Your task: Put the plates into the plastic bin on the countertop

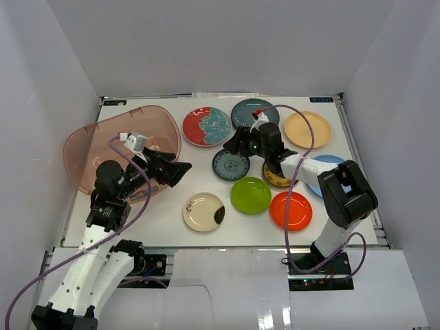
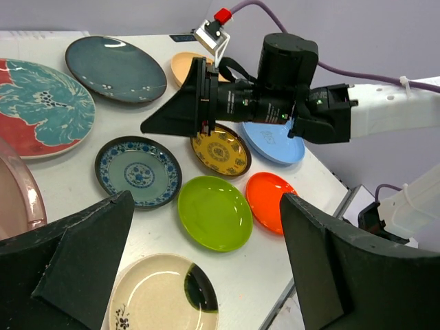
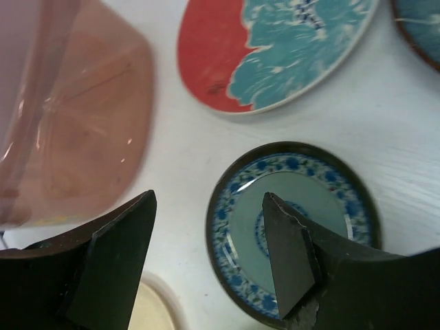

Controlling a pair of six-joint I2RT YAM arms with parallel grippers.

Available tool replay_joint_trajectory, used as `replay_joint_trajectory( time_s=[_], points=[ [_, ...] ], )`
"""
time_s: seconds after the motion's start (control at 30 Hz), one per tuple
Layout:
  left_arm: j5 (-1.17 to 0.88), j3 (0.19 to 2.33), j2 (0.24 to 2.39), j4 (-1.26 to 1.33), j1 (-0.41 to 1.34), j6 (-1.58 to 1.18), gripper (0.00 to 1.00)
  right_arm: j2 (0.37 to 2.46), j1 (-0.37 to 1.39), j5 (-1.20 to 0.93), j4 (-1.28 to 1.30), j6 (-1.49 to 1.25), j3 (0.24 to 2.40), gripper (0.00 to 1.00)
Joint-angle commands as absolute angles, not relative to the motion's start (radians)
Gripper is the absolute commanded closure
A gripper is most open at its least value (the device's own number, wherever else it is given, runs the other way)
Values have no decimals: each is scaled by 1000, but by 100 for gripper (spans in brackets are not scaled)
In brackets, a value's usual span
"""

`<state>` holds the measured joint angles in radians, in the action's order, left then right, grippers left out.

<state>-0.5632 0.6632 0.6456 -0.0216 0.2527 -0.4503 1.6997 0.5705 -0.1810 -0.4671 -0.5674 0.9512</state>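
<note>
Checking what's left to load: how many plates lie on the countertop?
9. Far row: red-and-teal, dark teal, pale orange. Middle: blue-patterned, yellow-patterned, light blue. Near: cream, green, orange. The right arm may hide more.

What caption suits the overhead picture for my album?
Open right gripper hovers above a blue-patterned plate; open left gripper hangs beside the plastic bin.

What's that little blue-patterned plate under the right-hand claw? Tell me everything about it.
The blue-patterned plate is small, round, shallow, apparently glazed ceramic: dark brown rim, blue floral band, pale grey-green centre with a blue medallion. It lies flat on the white countertop, apart from neighbouring plates. The open right gripper hangs over it.
</note>
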Motion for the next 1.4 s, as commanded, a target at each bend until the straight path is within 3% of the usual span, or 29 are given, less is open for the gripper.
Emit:
replay_joint_trajectory(
  time_s=[0.0, 0.37, 0.8, 1.07, 1.17, 1.2, 1.23, 1.37],
  points=[
    [-595, 653, 650, -8, 259, -460, 2, 1719, 536, -137, -396, -564, 1024, 30],
    [-606, 652, 672, -8, 288, -457, 2, 1931, 433, -18, -423, -729, 1195, 30],
    [-607, 657, 709, -8, 308, -453, 2, 2207, 437, -93, -501, -926, 1373, 34],
    [-568, 661, 730, 22, 307, -482, 2, 2411, 489, -110, -561, -1075, 1540, 49],
    [-545, 679, 741, 6, 307, -500, 2, 2430, 495, -88, -615, -1143, 1556, 67],
    [-537, 695, 741, -3, 307, -500, 2, 2425, 494, -83, -626, -1160, 1542, 82],
    [-528, 704, 739, -41, 307, -502, 2, 2419, 495, -84, -633, -1163, 1539, 88],
    [-466, 771, 749, -112, 307, -497, 2, 2317, 494, -74, -670, -1140, 1499, 92]
  ],
)
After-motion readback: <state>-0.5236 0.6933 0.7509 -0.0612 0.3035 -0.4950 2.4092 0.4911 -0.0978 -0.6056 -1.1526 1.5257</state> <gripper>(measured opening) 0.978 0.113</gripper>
